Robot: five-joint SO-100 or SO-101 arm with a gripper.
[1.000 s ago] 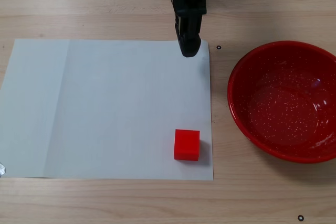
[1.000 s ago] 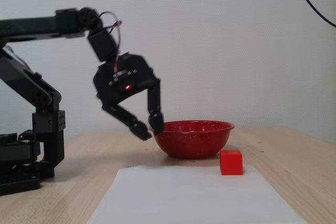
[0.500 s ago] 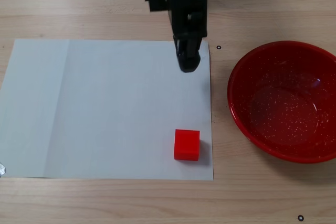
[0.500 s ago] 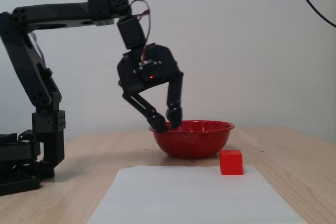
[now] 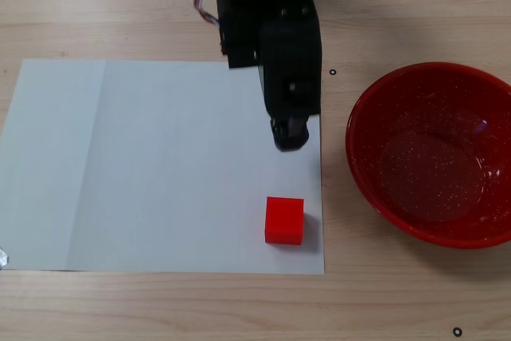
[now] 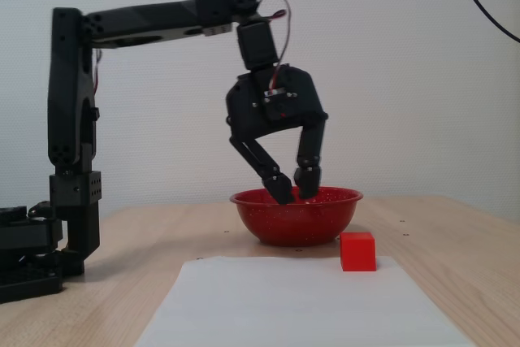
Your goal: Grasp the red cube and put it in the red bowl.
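Red cube sits on the white paper sheet near its bottom right corner in the top-down fixed view, untouched and well apart from the red bowl. Gripper hangs in the air above the sheet, short of the cube, with its jaws apart and empty, as the side fixed view shows. Grasp, lift, transfer and release are all judged outstanding. Red bowl contents: none visible; only its speckled interior shows.
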